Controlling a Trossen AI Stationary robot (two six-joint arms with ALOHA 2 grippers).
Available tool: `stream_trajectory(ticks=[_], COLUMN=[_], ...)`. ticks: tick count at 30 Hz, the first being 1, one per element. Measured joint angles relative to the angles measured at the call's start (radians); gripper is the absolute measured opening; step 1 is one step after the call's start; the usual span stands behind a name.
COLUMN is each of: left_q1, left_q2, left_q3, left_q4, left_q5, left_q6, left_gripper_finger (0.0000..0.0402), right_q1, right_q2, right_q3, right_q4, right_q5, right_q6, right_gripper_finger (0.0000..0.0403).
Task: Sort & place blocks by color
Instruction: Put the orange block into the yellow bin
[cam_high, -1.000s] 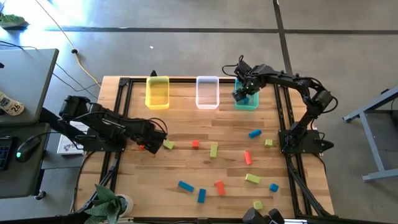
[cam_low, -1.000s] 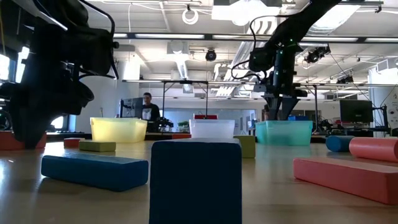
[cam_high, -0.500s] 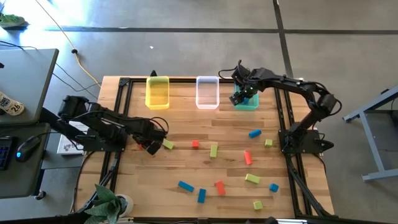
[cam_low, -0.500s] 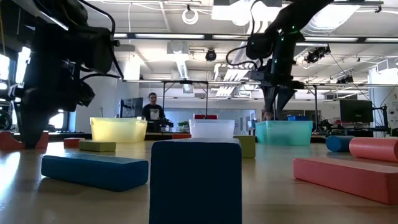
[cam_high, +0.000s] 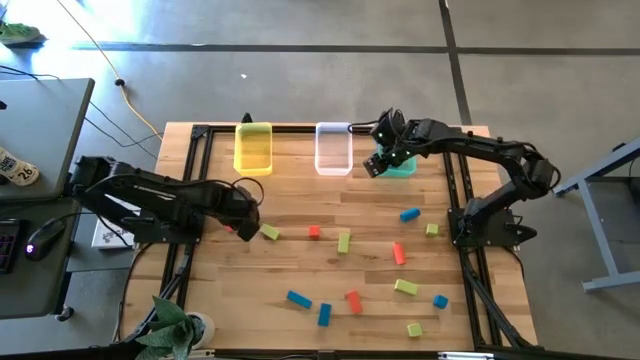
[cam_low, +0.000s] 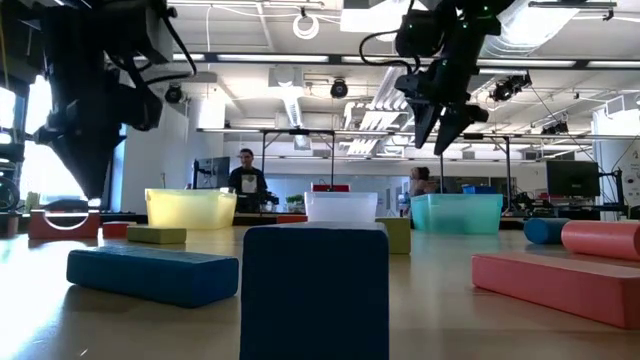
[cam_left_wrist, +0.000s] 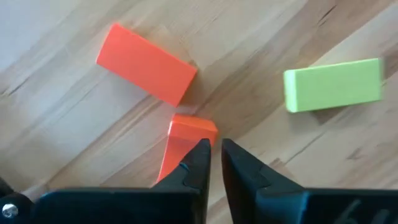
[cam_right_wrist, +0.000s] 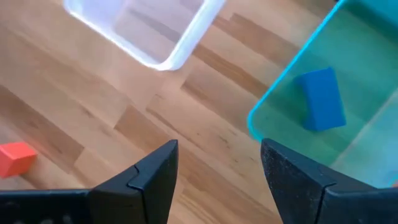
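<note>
Near the back edge of the wooden table three bins stand in a row: the yellow bin, the clear bin and the teal bin. Above the gap between the clear and teal bins hangs the right gripper, its fingers spread wide and holding nothing. Its wrist camera shows one blue block lying inside the teal bin, with the corner of the clear bin just beside it.

Over at the left side, the left gripper is lowered close to the table with its fingers nearly pinched together, empty as far as can be seen. Its tips sit right over a small orange block, which touches or nearly touches a longer orange block. A green block lies near them, apart.

Scattered across the front half of the table are more blocks: a red cube, a green bar, a red bar, a blue bar, a green cube, and two blue bars by the front. At table level a dark blue block fills the foreground and hides much behind it.
</note>
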Motion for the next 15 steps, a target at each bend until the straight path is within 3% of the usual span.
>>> stream_trajectory(ticks=[7,15], left_q1=[0.024,0.132], left_q2=[-0.040,-0.043], left_q3=[0.001,0.001], left_q4=[-0.006,-0.049], left_q5=[-0.024,0.093], left_q6=[0.052,0.155], left_gripper_finger=[0.0027,0.0101], right_q1=[0.043,0.056], right_q2=[-0.001,-0.001], right_q3=[0.000,0.000], right_q4=[0.002,0.002], right_q5=[0.011,0.018], right_q6=[0.024,0.043], right_gripper_finger=[0.0215,0.0215])
